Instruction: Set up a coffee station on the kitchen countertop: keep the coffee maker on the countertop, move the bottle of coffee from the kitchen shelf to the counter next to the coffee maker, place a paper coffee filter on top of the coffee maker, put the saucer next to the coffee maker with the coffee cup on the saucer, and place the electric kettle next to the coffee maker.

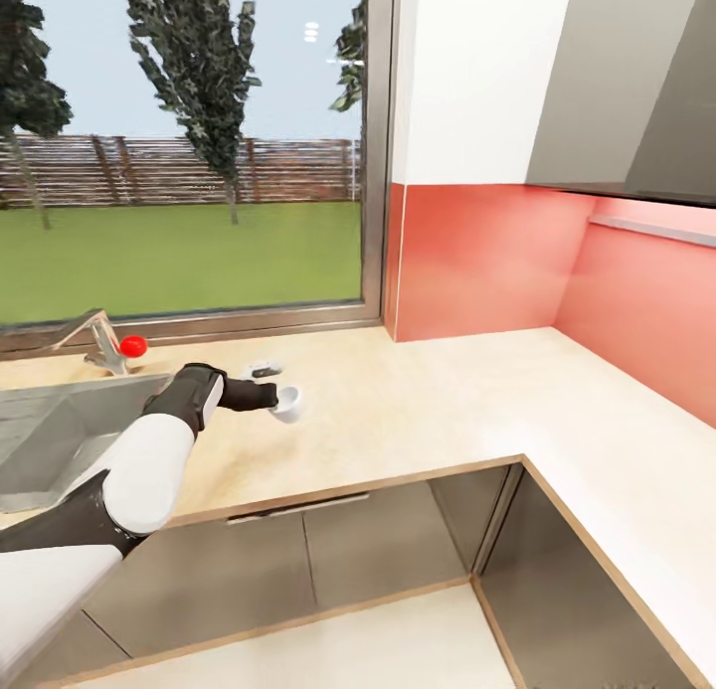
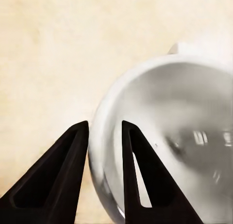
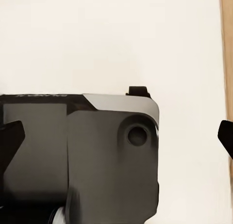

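Over countertop [image 1: 418, 411], white coffee cup [image 1: 289, 404]

**Count of what stands at the kitchen corner**

One countertop [image 1: 428, 411], light wood. One steel sink [image 1: 50, 440] set into it at nine o'clock, with one tap [image 1: 99, 343] carrying one red knob [image 1: 132, 346]. One white coffee cup [image 1: 289, 404], pinched at its rim by one left gripper [image 1: 272, 399]; two black fingers [image 2: 58, 175] straddle the cup wall in the left wrist view. One window [image 1: 189, 142] at eleven o'clock, one fence [image 1: 179, 170] and three trees beyond it.
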Controlling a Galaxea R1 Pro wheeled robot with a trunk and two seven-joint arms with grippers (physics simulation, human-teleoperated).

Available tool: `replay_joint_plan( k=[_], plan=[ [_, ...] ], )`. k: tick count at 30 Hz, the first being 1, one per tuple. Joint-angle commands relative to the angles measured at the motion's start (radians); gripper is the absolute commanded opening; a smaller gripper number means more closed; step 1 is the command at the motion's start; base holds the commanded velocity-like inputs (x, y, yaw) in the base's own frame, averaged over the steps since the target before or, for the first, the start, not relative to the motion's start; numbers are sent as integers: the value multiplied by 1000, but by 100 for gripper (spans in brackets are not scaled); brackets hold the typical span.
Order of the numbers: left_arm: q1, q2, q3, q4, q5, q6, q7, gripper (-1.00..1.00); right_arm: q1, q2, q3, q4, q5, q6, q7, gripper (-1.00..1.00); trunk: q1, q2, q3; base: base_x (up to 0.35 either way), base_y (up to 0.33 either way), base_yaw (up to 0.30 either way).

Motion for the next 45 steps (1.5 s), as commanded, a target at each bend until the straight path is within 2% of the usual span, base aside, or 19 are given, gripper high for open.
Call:
replay_joint_plan(
  k=[1,17,19,24,27,31,40,45],
  plan=[
    [-1,-1,9,-2,-10,5,-8,-100,-1,0,8,-1,-10,1,-2,100,0,-2,-1,-309,-93,251],
    [2,2,15,-3,-9,0,-14,-100,-1,0,10,-1,-10,1,-2,100,0,-2,14,-318,-16,231],
    [12,17,14,-60,-7,-1,-26,-100,-1,0,11,-1,-9,1,-2,100,0,-2,16,-323,0,214],
    [121,27,14,-273,-8,-3,-176,-100,-1,0,12,-1,-9,0,-2,100,0,-2,22,-327,0,214],
    [146,28,13,-361,-9,-1,-212,-100,-1,0,11,-1,-10,0,-2,100,0,-2,25,-331,0,214],
    [158,32,12,-404,-11,1,-222,-100,-1,0,9,-1,-10,0,-2,100,0,-2,27,-336,0,102],
    [161,34,9,-409,-12,1,-221,-100,-1,0,8,-1,-9,1,-2,100,0,-2,27,-328,34,5],
    [169,34,11,-410,-9,-3,-226,-100,-1,0,9,-1,-9,0,-2,100,0,-2,27,-64,41,143]
  ],
)
